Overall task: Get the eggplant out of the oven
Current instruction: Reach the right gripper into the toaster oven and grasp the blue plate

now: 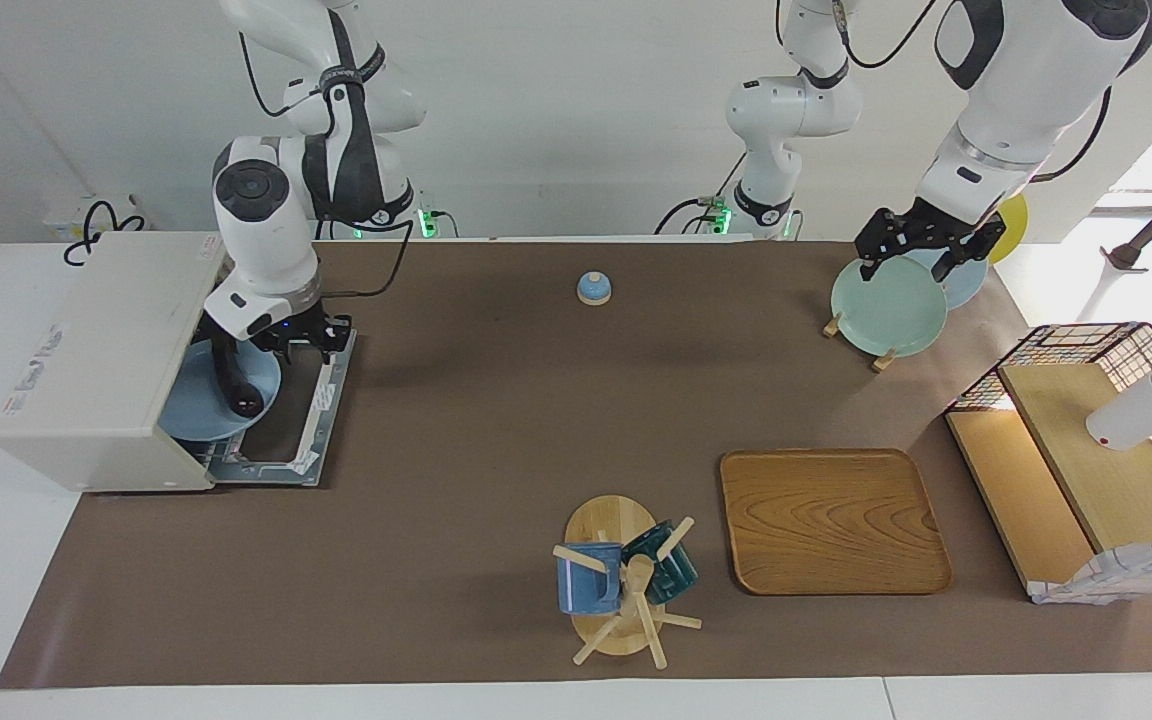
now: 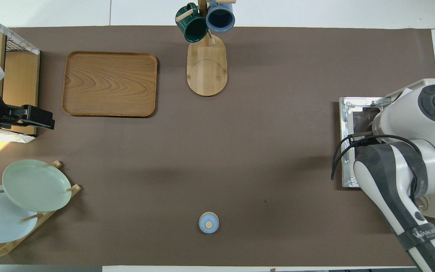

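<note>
Plainly, the oven [image 1: 96,350] sits at the right arm's end of the table with its door [image 1: 286,440] folded flat. A blue plate [image 1: 191,415] pokes out of its mouth, and the eggplant [image 1: 233,378] lies on it, running twelve to six o'clock in the facing view. The right gripper [image 1: 304,335] hangs over the door, at the eggplant's two o'clock, holding nothing; wide or narrow, I cannot tell. It should come down across the eggplant's middle and grip gently, since the glossy skin may slip. The left gripper [image 1: 921,250] waits, spread wide, over the table between the tray and the green plate [image 1: 886,305]
</note>
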You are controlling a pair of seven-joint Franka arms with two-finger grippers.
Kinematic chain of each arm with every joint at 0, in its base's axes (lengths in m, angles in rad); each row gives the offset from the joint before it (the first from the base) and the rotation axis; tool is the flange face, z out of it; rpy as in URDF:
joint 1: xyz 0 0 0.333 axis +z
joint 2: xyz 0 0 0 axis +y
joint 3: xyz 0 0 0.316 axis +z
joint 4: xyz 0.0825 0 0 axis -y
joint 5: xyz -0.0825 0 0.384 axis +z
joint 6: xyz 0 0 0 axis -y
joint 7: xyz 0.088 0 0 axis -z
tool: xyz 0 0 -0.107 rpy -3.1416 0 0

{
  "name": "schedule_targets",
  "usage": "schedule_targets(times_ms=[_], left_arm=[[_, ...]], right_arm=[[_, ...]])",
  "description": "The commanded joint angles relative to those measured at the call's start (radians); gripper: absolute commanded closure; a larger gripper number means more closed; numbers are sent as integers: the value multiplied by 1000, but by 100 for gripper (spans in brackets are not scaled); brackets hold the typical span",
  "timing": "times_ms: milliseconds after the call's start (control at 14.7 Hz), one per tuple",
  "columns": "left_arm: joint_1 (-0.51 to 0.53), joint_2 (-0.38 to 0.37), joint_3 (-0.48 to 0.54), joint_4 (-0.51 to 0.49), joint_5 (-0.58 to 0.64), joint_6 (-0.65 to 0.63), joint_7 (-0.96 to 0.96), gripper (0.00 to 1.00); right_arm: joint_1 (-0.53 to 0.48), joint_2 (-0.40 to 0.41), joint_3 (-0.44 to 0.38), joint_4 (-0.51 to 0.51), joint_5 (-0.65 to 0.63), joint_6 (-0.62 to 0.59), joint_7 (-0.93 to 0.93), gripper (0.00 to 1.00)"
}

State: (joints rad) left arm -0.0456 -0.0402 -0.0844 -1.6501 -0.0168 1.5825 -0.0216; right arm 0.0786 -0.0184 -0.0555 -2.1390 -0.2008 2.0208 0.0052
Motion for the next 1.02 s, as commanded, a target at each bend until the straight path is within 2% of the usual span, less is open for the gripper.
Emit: schedule_targets(times_ms=[0, 273, 545, 614, 750, 955], left_arm=[[-16, -6, -5, -8, 8, 45, -3, 0], [-33, -13, -8, -22, -14, 40, 0, 0], [-45, -17, -8, -36, -23, 44, 0, 0], [-45, -17, -8, -36, -35, 44, 0, 0], [-45, -18, -8, -39, -37, 44, 0, 0], [-45, -18, -8, -45, -37, 44, 0, 0]], right_arm=[[-54, -11, 5, -57, -12, 82, -99, 48], [-91, -26, 5, -117, -12, 176, -227, 48], [-117, -22, 5, -144, -9, 187, -223, 49], [-117, -22, 5, -144, -9, 191, -228, 56], [-115, -22, 5, -144, -11, 190, -237, 99], [-105, -22, 5, -141, -14, 173, -238, 100]])
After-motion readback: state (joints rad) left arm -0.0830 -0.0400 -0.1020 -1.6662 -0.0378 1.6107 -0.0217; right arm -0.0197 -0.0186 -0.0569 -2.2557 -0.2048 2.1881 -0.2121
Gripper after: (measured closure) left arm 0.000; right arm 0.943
